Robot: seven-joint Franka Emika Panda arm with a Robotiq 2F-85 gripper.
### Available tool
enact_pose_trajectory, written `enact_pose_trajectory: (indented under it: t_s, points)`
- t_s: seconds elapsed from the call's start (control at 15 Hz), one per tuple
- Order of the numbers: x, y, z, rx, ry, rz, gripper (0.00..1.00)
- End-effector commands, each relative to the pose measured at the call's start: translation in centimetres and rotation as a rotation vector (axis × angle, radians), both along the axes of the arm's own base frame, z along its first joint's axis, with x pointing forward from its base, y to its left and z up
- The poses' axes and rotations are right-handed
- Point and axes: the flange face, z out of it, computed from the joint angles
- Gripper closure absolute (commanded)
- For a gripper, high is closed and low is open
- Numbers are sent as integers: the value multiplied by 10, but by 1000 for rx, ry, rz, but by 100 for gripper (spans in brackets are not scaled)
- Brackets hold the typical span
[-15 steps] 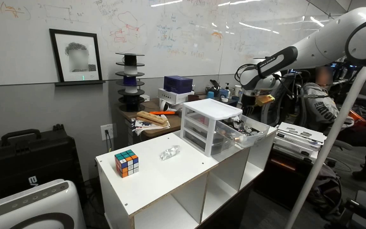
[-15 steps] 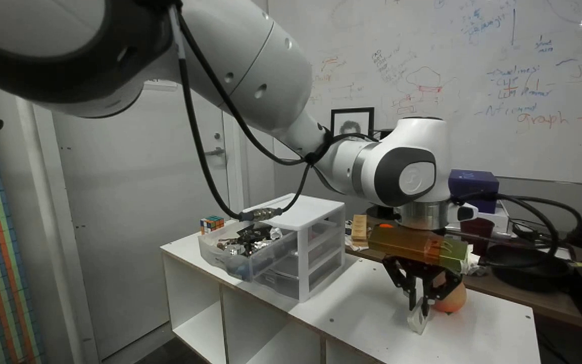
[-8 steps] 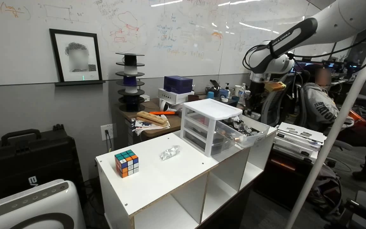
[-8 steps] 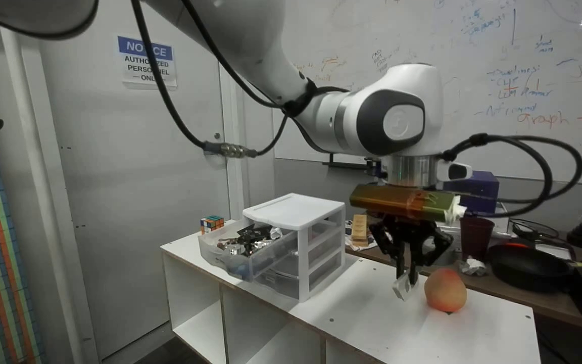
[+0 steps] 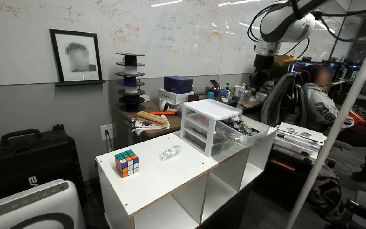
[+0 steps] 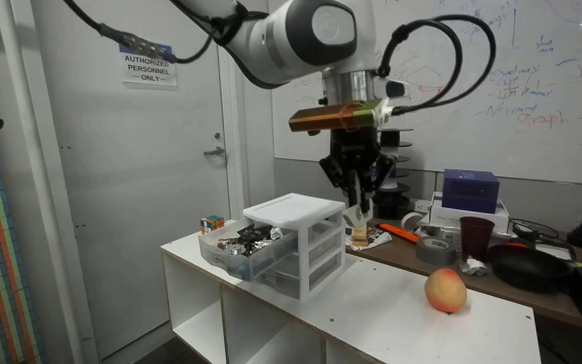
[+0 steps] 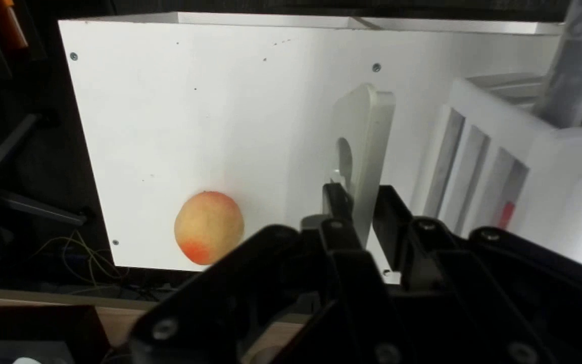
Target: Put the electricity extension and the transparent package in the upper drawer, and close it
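My gripper (image 6: 359, 205) is shut on the electricity extension (image 6: 355, 217), a flat white piece with a round socket hollow. In the wrist view the extension (image 7: 379, 134) stands on edge between the fingers (image 7: 361, 199). It hangs above the cabinet top, beside the back of the drawer unit, near its top height. The transparent package (image 5: 170, 153) lies on the cabinet top on the unit's other side; it is hidden in the remaining views. The upper drawer (image 5: 254, 140) is pulled far out and holds dark and shiny bits; it also shows in an exterior view (image 6: 215, 257).
The white drawer unit (image 6: 296, 208) stands on the white cabinet (image 6: 372, 323). A peach-like fruit (image 6: 445, 290) lies on the cabinet; it also shows in the wrist view (image 7: 209, 227). A puzzle cube (image 5: 126, 163) sits near the cabinet's far end. A cluttered desk (image 6: 412, 270) adjoins.
My gripper has lifted the extension from near the cabinet top beside the fruit. It has risen well up and moved toward the drawer unit. The drawer and package have not moved.
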Motion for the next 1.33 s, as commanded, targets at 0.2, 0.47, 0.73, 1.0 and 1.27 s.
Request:
enact_pose_trajectory:
  t_s: [0.2,0.47,0.73,1.0,1.27]
  points:
    - [-91,104,41,-11,91,181,92]
    - [-146,169,40,-20,147,285,92]
    - [-170,203,23,-6,108,354,94]
    - [-167,203,7,-9,16,322,94]
    - [-154,189,3,-12,-66,272,93]
